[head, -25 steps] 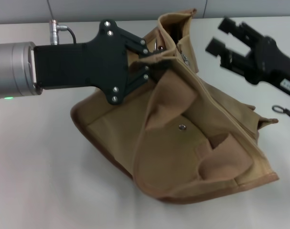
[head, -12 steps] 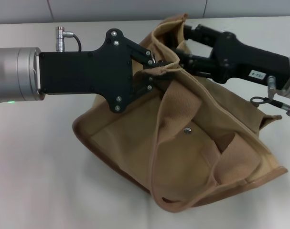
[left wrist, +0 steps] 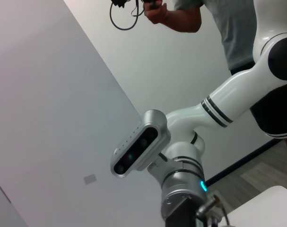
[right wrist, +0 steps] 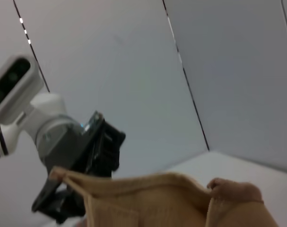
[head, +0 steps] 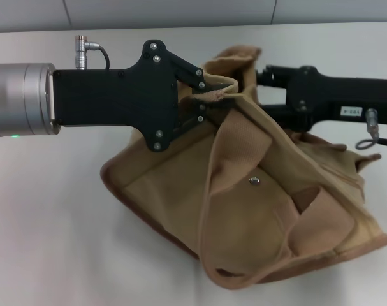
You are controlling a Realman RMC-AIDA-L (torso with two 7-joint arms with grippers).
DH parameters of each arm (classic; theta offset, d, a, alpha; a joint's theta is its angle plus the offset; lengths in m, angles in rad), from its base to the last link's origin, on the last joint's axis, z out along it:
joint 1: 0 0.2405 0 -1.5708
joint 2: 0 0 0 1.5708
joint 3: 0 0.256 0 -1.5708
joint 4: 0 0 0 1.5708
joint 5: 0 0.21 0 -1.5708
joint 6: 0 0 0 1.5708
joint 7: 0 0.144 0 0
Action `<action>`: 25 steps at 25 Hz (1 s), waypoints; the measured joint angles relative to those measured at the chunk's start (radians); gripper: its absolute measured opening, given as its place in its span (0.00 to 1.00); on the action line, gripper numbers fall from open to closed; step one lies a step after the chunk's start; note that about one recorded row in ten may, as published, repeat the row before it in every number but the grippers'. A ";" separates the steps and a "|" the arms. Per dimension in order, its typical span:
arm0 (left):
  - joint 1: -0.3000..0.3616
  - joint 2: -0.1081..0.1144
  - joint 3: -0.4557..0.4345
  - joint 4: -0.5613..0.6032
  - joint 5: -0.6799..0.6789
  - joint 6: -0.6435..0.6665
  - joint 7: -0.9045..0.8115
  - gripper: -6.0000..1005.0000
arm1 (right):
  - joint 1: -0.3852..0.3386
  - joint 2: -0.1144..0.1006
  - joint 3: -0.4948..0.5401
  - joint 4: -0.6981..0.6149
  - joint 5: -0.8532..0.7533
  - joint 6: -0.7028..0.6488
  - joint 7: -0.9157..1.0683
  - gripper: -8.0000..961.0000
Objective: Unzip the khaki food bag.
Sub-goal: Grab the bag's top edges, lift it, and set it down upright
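Note:
The khaki food bag (head: 270, 210) lies slumped on the white table (head: 65, 242), its front pocket and silver snap (head: 255, 181) facing up. My left gripper (head: 209, 95) comes in from the left and is shut on the folded top rim of the bag, holding it raised. My right gripper (head: 273, 78) reaches in from the right at the same top edge, its tip hidden behind the fabric. I cannot make out the zipper pull. In the right wrist view the tan rim (right wrist: 148, 187) fills the foreground, with the left gripper (right wrist: 82, 184) clamped on its far end.
A loose cable loop (head: 372, 141) hangs off the right arm just above the bag's right corner. The left wrist view holds only my right arm with its wrist camera and a person behind.
My right gripper has swung in from the upper right to the bag's raised top edge. The bag has sagged slightly lower and to the right. The left gripper keeps its hold.

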 joint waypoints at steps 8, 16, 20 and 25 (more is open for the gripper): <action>-0.009 0.000 0.000 0.001 0.001 -0.003 0.000 0.04 | -0.024 -0.003 0.037 -0.106 -0.123 -0.111 0.083 0.86; -0.012 -0.002 -0.001 0.000 0.000 -0.019 0.000 0.03 | -0.081 -0.003 0.162 -0.057 0.000 -0.187 -0.019 0.86; -0.013 -0.002 -0.001 -0.001 0.000 -0.029 0.000 0.03 | -0.098 -0.007 0.252 0.040 0.097 -0.252 -0.098 0.86; -0.015 -0.002 -0.001 -0.002 0.000 -0.034 0.001 0.03 | -0.098 -0.027 0.293 0.135 0.080 -0.295 -0.184 0.86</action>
